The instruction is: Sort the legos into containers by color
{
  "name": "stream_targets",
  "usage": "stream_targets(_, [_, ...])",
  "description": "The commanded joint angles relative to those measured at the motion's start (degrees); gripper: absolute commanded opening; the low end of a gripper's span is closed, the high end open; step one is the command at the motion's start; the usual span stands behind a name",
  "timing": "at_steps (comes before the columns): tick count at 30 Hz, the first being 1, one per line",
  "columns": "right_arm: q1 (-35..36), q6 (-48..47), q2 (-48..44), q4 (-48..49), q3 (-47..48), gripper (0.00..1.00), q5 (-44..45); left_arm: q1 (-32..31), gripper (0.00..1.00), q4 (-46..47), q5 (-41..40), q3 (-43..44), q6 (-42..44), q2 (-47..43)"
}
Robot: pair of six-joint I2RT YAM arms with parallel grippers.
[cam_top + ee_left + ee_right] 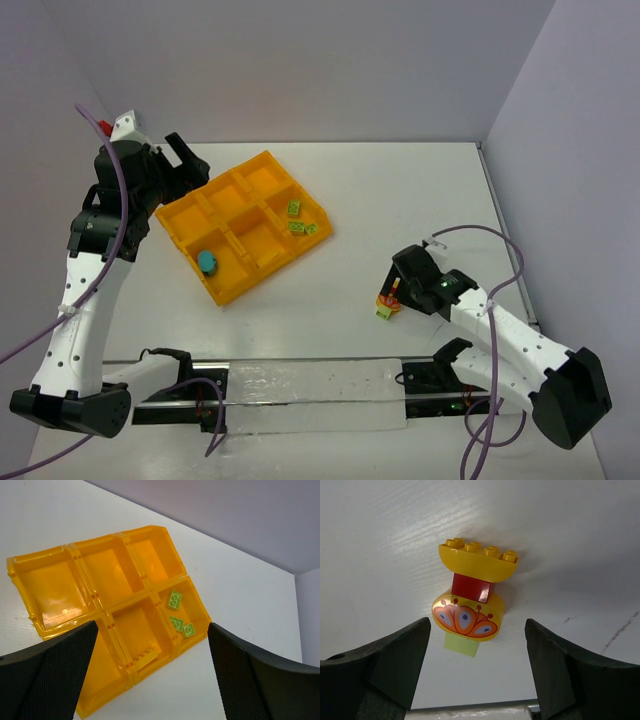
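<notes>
The orange-yellow tray [222, 297] lies left of centre, and the left wrist view shows it too [47, 630]. Three light green legos [300, 221] lie in its right-hand compartment [178, 615]. A teal lego [207, 262] lies in a near compartment. A yellow lego [146, 658] lies in the middle near compartment. A clump [388, 300] of yellow, red and light green legos lies on the table. In the right wrist view this clump [470, 600] has its near end between the fingers of my open right gripper [477, 625]. My right gripper [398, 283] is low over the clump. My left gripper [185, 162] is open and empty, high behind the tray [152, 625].
A clear plastic strip [310, 395] lies along the table's near edge between the arm bases. Grey walls close the table at the back and on the right. A purple cable [505, 250] loops over the right arm.
</notes>
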Motion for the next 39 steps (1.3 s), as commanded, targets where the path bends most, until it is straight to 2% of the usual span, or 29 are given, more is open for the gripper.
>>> stream_targets(1, [0.25,1.21,3.4,6.77,0.03,0.81,-1.65,-0.25,0.99,2.04,1.36,0.51,0.38,-0.47])
stream_targets(6, [0.25,0.98,7.39,10.63,0.69,0.75,-1.7,-0.25,0.99,2.16,1.71,-0.02,0.02,-0.82])
stream_targets(8, [0.25,0.86,9.09,12.14,0.77,0.68,-1.39,-0.25,0.99,2.08,1.71,-0.1,0.06,-0.94])
stream_targets(16, [-0.08,0.8,13.91,15.12,0.67,0.65,-0.01,-0.17,0.99,1.82,1.61,0.25,0.63,-0.82])
stream_targets(18, [-0.05,0.73,14.98,15.71,0.92,0.66,-0.03,-0.25,0.99,1.91,1.71,0.07,0.64,-0.79])
stream_targets(23, [-0.42,0.76,16.74,17.07,1.68,0.78,0.27,-0.25,0.99,1.94,1.8,-0.04,0.73,-0.55])
stream_targets(30, [-0.46,-2.5,20.39,20.22,5.51,0.8,-2.15,-0.25,0.99,2.2,2.01,-0.28,0.81,-0.29])
stream_targets(36, [-0.45,-3.05,19.64,20.7,6.75,0.63,-1.63,-0.16,0.99,2.17,1.71,-0.54,0.82,-0.38])
stream_targets(37, [-0.45,-3.06,19.55,20.69,6.76,0.63,-1.46,-0.16,0.99,2.17,1.72,-0.55,0.82,-0.38])
stream_targets(38, [-0.45,-3.14,19.47,20.53,7.0,0.57,-1.46,-0.24,0.99,2.09,1.88,-0.63,0.9,-0.29])
stream_targets(39, [-0.45,-3.23,19.3,20.44,7.1,0.56,-1.55,-0.16,0.99,2.17,1.97,-0.55,0.82,-0.29])
